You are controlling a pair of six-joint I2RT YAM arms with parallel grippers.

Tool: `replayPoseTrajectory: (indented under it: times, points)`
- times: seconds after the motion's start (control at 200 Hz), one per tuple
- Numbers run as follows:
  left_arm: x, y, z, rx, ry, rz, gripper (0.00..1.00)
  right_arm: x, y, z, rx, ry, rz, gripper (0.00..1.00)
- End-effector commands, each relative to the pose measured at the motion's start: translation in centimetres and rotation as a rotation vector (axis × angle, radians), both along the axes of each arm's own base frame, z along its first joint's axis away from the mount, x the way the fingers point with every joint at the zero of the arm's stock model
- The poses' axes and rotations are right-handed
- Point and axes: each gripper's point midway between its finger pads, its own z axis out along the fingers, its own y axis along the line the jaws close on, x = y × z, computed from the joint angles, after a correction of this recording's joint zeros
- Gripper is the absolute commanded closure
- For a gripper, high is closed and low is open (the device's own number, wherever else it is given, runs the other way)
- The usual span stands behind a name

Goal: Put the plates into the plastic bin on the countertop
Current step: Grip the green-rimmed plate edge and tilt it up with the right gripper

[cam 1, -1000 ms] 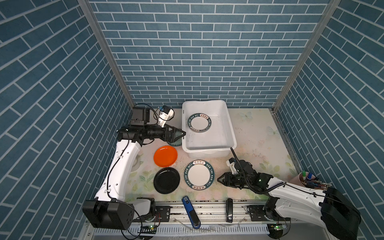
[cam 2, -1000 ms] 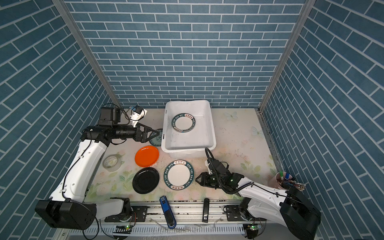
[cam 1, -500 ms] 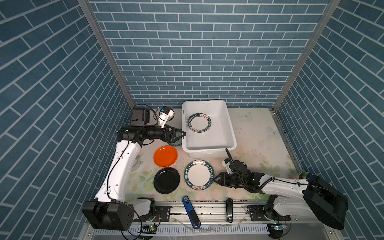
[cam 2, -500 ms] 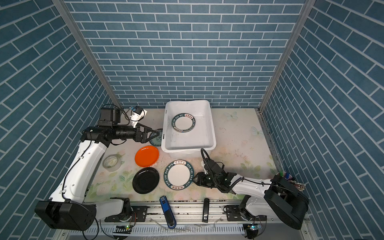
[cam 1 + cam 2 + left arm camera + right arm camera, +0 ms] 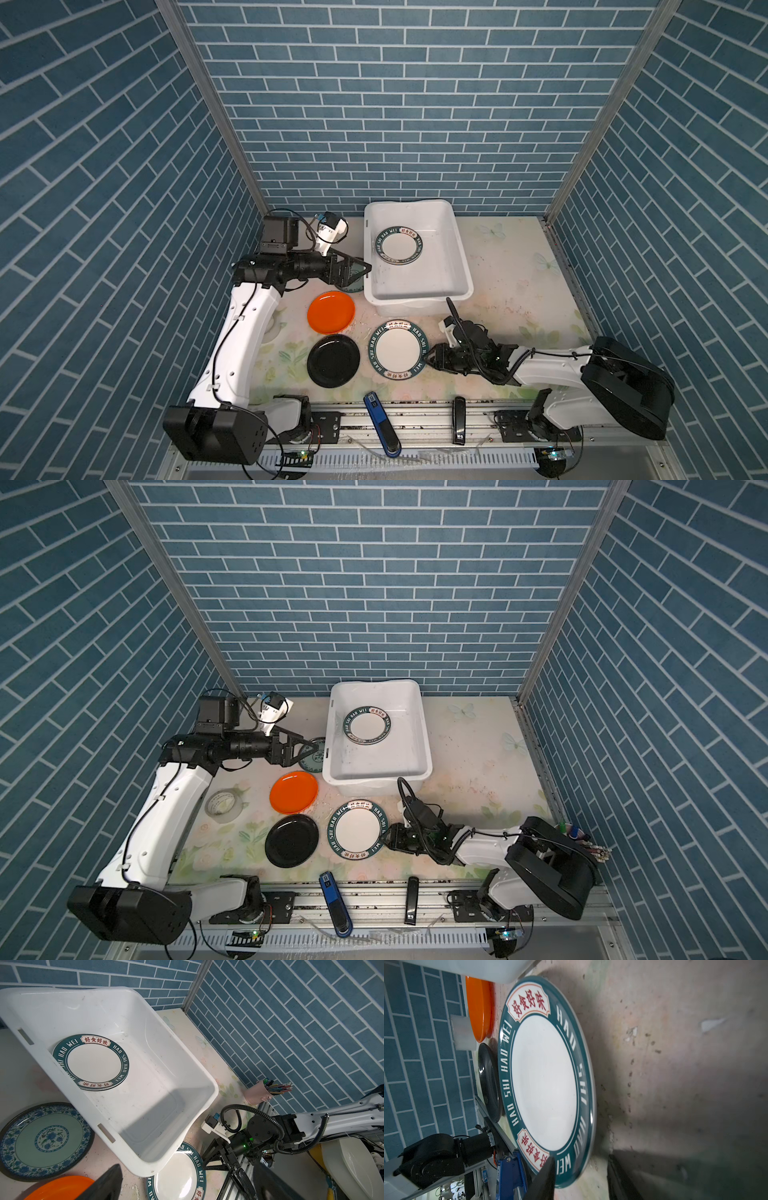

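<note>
The white plastic bin stands at the back of the flowered countertop and holds one teal lettered-rim plate. In front of the bin lie a second lettered plate, an orange plate and a black plate. My right gripper is open and low at that plate's right edge, one finger over the rim, the other beside it on the countertop. My left gripper hangs open by the bin's left wall, above a teal patterned plate.
A whitish tape roll lies left of the orange plate. A blue tool and a black bar rest on the grooved metal rail along the front edge. A pink cup of pens stands at the right front corner.
My right gripper has slid a little left, low over the countertop, up to the lettered plate's rim, and its jaws have narrowed slightly. The left arm has not moved.
</note>
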Motion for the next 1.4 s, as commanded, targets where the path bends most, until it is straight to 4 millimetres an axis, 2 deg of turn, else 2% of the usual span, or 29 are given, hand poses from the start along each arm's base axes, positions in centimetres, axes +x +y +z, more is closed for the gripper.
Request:
replayPoseTrajectory:
  times: [0.0, 0.13, 0.53, 0.81, 1.395]
  points:
    - [-0.4, 0.1, 0.2, -0.010, -0.011, -0.004, 0.01, 0.4, 0.7, -0.1, 0.013, 0.014, -0.026, 0.59]
    - [-0.4, 0.1, 0.2, -0.010, -0.012, -0.004, 0.01, 0.5, 0.9, -0.5, 0.004, 0.023, -0.025, 0.60]
    - [-0.4, 0.1, 0.1, -0.011, -0.012, -0.003, 0.01, 0.6, -0.3, -2.1, -0.049, 0.049, -0.084, 0.71]
    - [-0.4, 0.0, 0.0, -0.015, -0.008, -0.004, 0.01, 0.6, -0.4, -2.6, -0.032, 0.059, -0.112, 0.75]
    - [-0.3, 0.0, 0.1, -0.021, -0.004, -0.003, 0.01, 0.5, -1.1, -2.3, 0.001, 0.054, -0.145, 0.91]
